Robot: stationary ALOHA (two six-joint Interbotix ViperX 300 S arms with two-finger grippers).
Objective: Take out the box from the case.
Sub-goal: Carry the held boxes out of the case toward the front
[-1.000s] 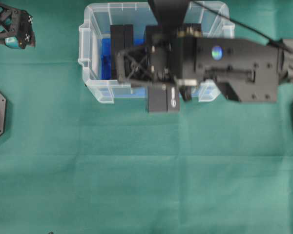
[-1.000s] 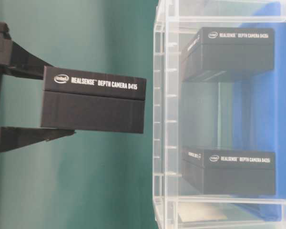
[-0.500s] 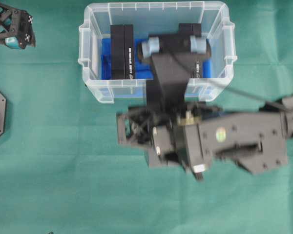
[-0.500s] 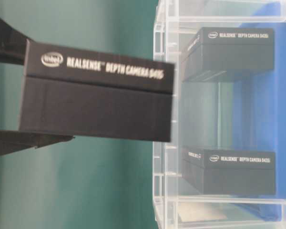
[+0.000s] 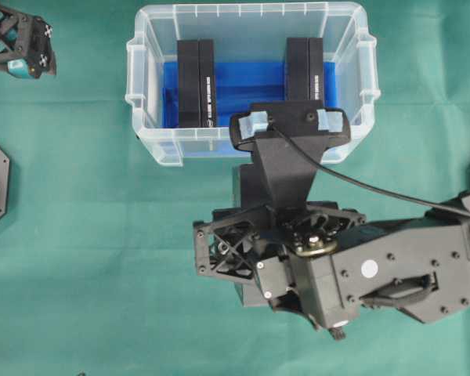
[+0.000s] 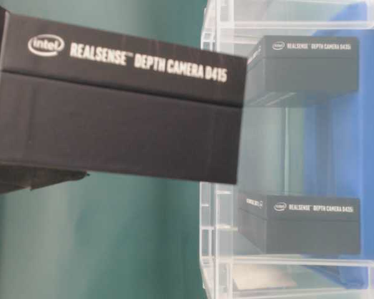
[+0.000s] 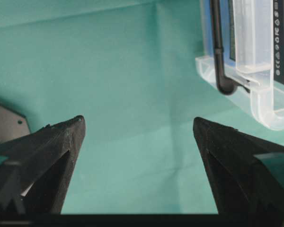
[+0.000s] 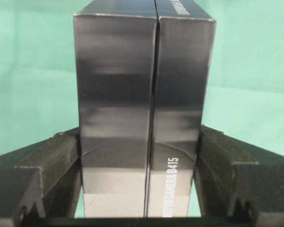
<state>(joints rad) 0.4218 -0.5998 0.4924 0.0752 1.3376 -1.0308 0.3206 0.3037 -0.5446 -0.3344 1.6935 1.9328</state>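
Inside the clear plastic case (image 5: 145,117), two black camera boxes stand on edge, one (image 5: 197,82) toward its left wall and one (image 5: 305,69) toward its right wall, with an open lane of blue liner (image 5: 247,82) between them. The right arm (image 5: 329,258), gripping a third box (image 6: 118,118), hangs over the green cloth (image 5: 102,266) just in front of the case, blocking its front right rim. The cloth left of the case lies open.

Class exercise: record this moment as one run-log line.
right gripper: shut on black box | box: outside case, above green cloth | case: two black boxes inside | left gripper: open, empty
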